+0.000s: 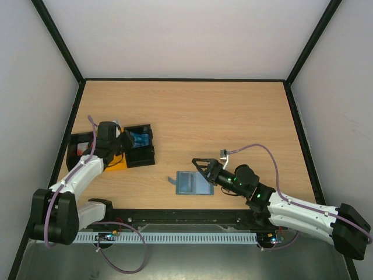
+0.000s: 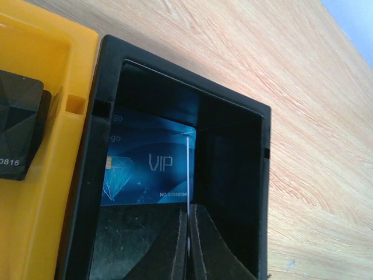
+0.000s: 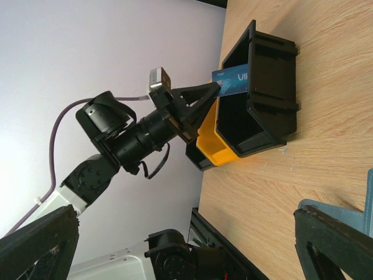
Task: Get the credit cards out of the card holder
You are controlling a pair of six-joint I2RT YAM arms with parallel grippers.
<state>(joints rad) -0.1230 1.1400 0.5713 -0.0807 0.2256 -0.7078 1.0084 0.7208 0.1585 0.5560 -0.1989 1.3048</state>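
The left arm reaches forward over the black tray [image 1: 140, 153]. Its left gripper [image 2: 189, 209] is pinched on a blue card [image 3: 230, 81], and the tray wall hides the card's far end; the VIP face in the wrist view may be a second card. The right arm stretches low and leftward, the right gripper [image 1: 200, 171] spread wide beside the card holder [image 1: 189, 182], which lies flat on the table [image 1: 233, 116].

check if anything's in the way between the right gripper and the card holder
Nothing visible. The open right gripper hangs right at the card holder's far right edge; the black tray and the left gripper holding a blue card are off to the left.
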